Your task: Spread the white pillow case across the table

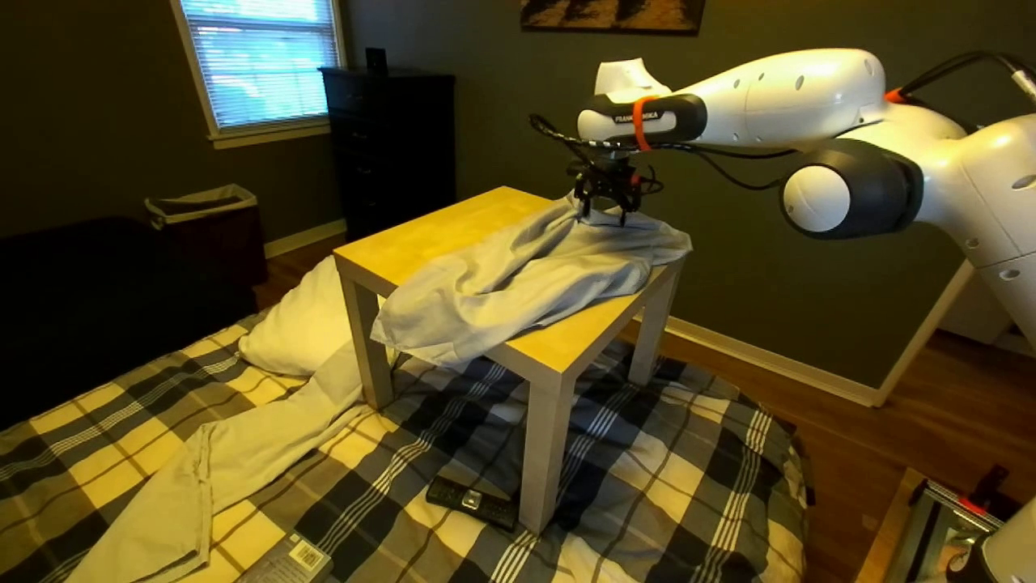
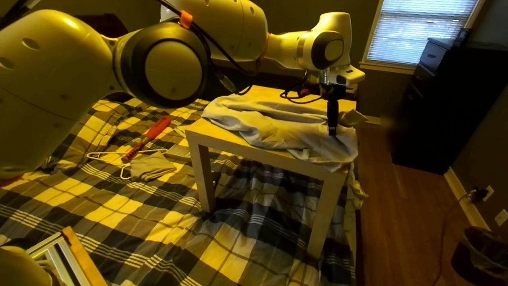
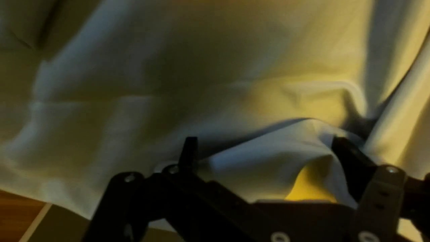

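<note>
Closest in the wrist view, the tool (image 3: 263, 139) stands with jaws apart, a loose fold of the white pillow case (image 3: 201, 80) between them. In an exterior view the case lies rumpled across the tabletop (image 1: 429, 243), bare wood showing left of the frame's centre. Best, probably, to pinch only the top layer, lift slightly, then draw it slowly leftward, so the rest flattens without bunching.
</note>
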